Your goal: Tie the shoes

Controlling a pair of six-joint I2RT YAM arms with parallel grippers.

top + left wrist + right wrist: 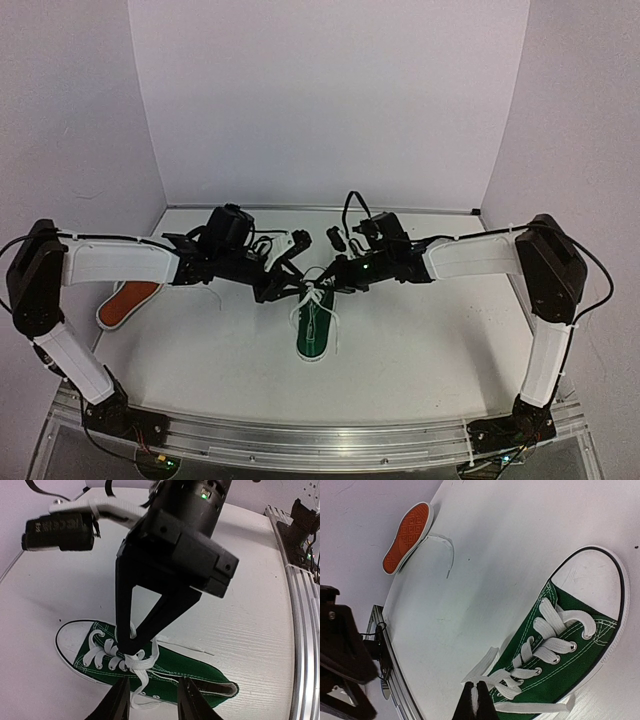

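From above, the top of the green shoe [313, 335] disappears under the two tools where they meet. The laces [318, 300] there are too small to sort out — knotted or loose, I can't tell. The orange shoe [128, 303] is partly covered by the left arm's white forearm [115, 263].

In the left wrist view the bottom edge cuts off the left tool [152, 680], leaving two finger stubs, and the right tool [131, 647] blocks the middle lacing.

In the right wrist view the right tool [475, 685] barely pokes in at the bottom, pinched on a lace [492, 675]. The green shoe's heel runs off the edge, the orange shoe shows only its sole, and a dark bulk [340, 650] at the left stays blurred — unreadable.
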